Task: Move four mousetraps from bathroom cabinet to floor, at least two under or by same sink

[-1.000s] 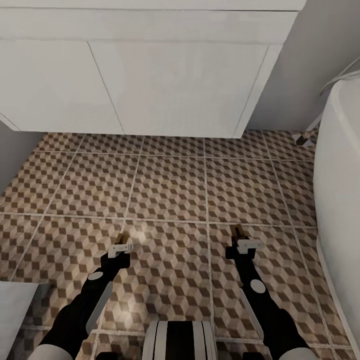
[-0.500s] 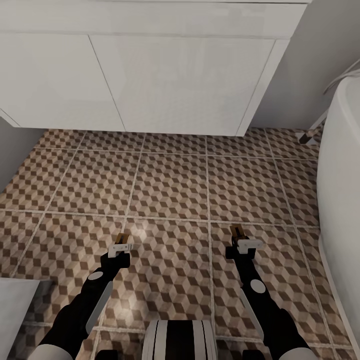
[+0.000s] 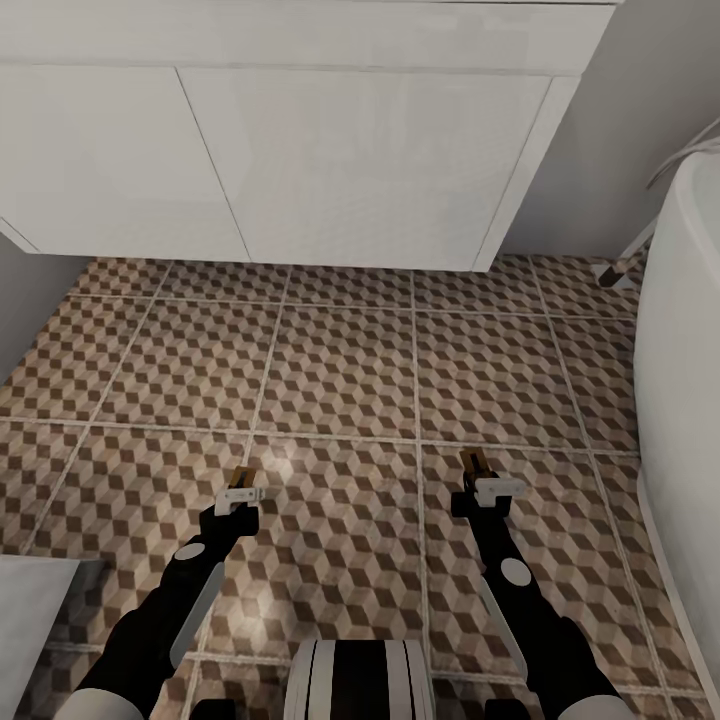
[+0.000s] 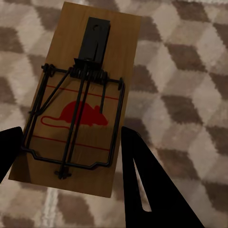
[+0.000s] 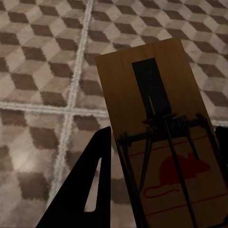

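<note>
Left gripper (image 3: 243,484) grasps one mousetrap (image 4: 78,102) between its fingers; right gripper (image 3: 480,473) grasps a second mousetrap (image 5: 161,137); both traps are held above the bathroom floor (image 3: 340,370), well short of the white vanity unit (image 3: 300,150) at its far edge.

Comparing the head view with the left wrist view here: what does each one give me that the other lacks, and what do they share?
Head view alone: the white flat-fronted vanity unit, the curved white tub at the right, the grey wall, and the right hand gripping a second trap.

Left wrist view alone: the trap's detail, namely the red mouse print, the dark wire spring and bar, and the black plate.

Shared: the left hand shut on a flat tan wooden mousetrap, above the brown-and-beige cube-patterned tile floor.
</note>
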Controlling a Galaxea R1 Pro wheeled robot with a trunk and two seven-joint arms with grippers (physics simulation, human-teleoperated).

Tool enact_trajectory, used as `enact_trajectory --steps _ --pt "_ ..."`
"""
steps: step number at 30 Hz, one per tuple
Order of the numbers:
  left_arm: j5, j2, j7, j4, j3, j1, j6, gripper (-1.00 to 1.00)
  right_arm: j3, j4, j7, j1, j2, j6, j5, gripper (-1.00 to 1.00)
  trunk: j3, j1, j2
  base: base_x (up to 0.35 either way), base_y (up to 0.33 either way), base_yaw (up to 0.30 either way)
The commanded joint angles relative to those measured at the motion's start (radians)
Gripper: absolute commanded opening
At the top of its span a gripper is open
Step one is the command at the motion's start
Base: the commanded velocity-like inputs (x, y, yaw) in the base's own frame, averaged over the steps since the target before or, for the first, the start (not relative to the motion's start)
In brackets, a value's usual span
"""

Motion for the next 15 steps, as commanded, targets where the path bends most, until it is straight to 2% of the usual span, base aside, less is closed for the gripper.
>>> enact_trajectory --steps 1,15 --pt "0.007 0.004 0.011 -0.002 -0.004 0.0 0.004 -1.0 0.002 0.0 -0.004 0.0 0.0 -0.002 0.001 -1.0 -0.002 0.0 0.0 0.0 0.0 0.0" --pt "0.007 0.008 0.011 -0.004 -0.005 0.0 0.004 -1.0 0.002 -0.002 -0.005 -0.001 -0.001 -0.002 0.005 -1.0 -0.023 0.0 0.0 0.0 0.0 0.0"
